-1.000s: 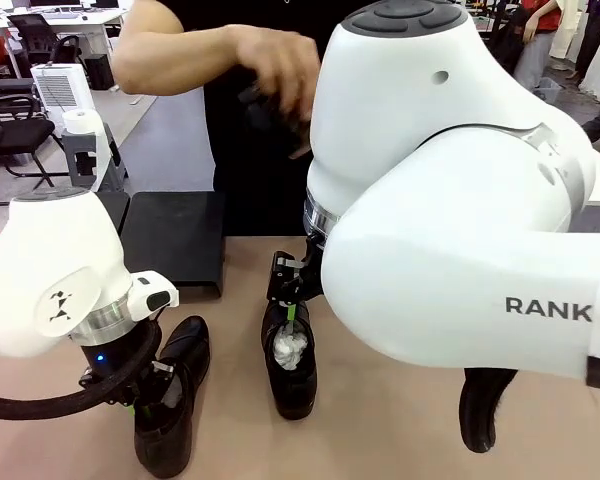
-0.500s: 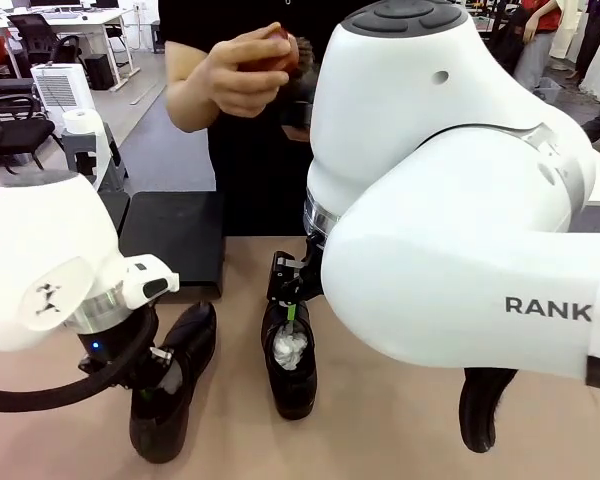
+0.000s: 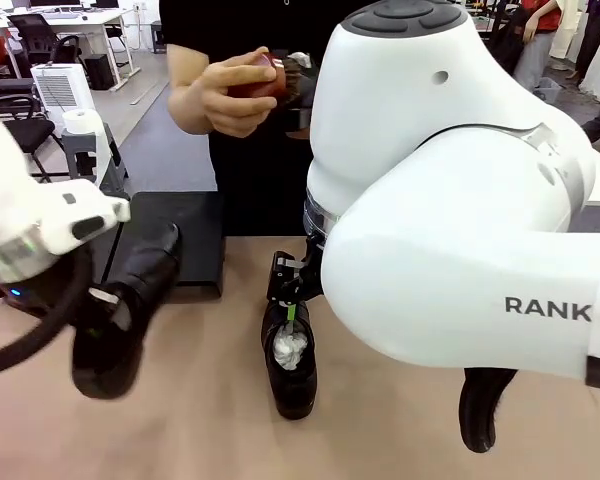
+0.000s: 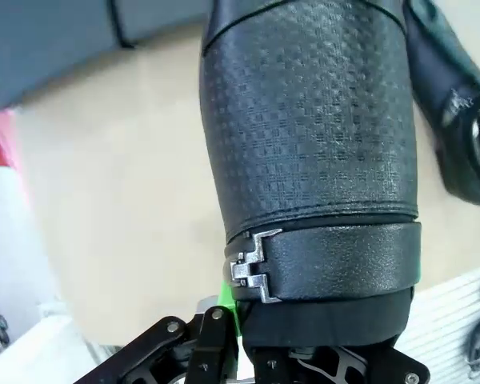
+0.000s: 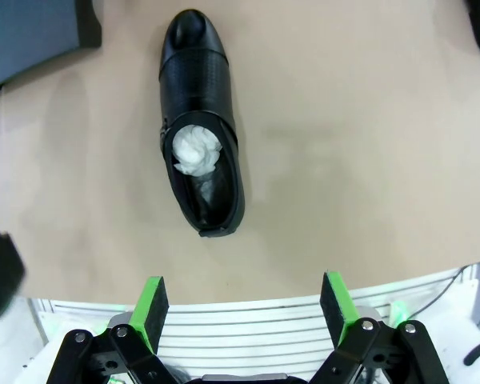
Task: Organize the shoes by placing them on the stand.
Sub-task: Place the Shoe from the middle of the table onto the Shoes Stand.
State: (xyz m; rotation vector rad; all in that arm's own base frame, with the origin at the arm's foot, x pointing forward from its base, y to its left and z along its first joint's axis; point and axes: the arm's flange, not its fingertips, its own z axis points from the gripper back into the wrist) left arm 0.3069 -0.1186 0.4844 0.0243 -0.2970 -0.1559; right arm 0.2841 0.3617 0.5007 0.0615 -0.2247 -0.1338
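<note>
One shoe [image 3: 148,268] held aloft, toe toward stand [image 3: 196,228].

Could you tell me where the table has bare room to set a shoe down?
Bare table lies between the middle shoe and the right-hand shoe, and on the near left below the lifted shoe. The stand's visible top looks free. Crowded: the stand's near edge, where the left gripper holds that shoe.

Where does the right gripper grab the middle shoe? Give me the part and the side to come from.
Take the shoe by the heel-end wall of its opening, behind the paper. Come straight down from above: it sits on its sole, opening up, and that end looks empty, so one finger can likely go inside and one outside. The right gripper stands open.
</note>
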